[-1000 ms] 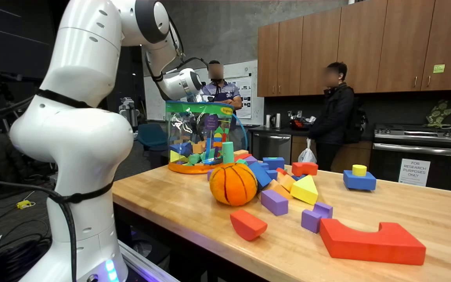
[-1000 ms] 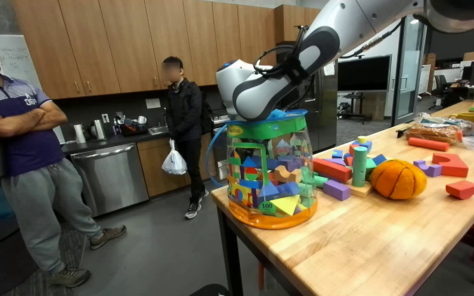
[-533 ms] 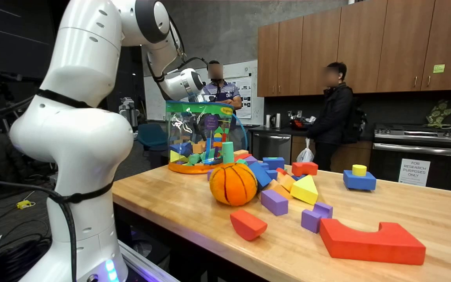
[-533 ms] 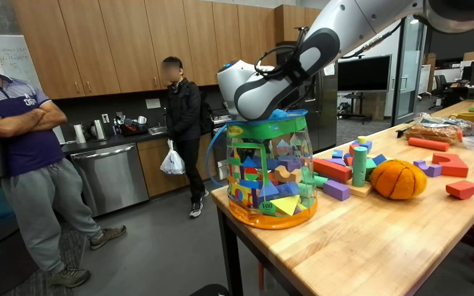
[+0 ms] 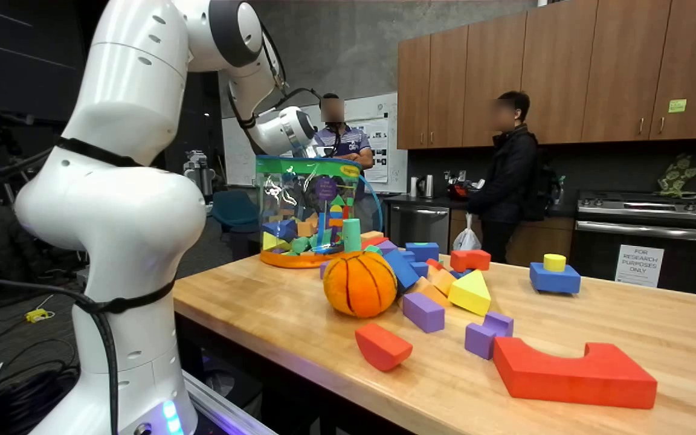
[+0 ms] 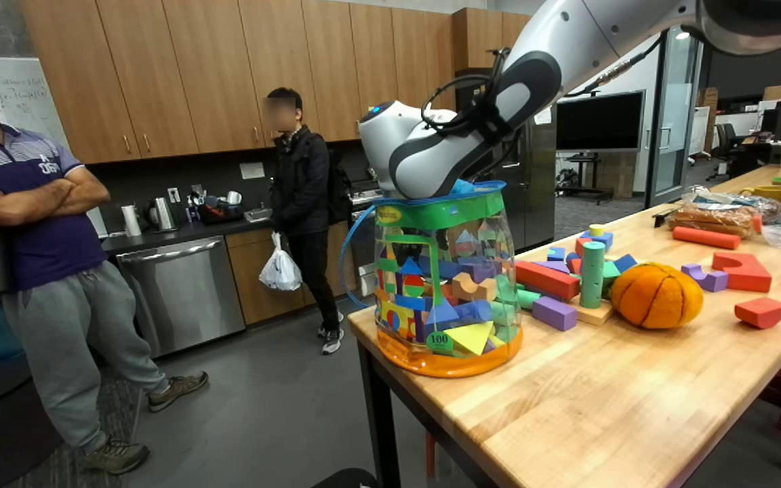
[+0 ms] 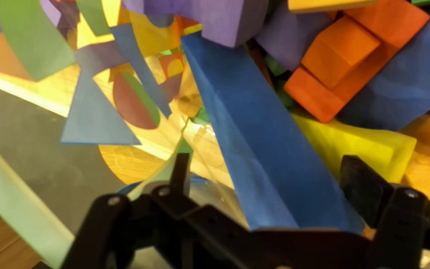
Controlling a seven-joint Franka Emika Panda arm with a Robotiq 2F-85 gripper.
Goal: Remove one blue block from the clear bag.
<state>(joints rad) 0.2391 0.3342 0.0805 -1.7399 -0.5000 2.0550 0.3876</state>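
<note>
Blue block [image 7: 259,130], mid-frame in wrist view, lies in the clear bag [image 6: 462,210]; my claw [image 7: 266,156] is inside, wide (nothing held): grip and lift-out remain, I'd judge.

Kitchen, with oven [image 5: 689,263], dishwasher [image 6: 180,298] and cabinets [image 5: 556,78]

Pincer [image 7: 268,169] with jaws wide apart
</note>
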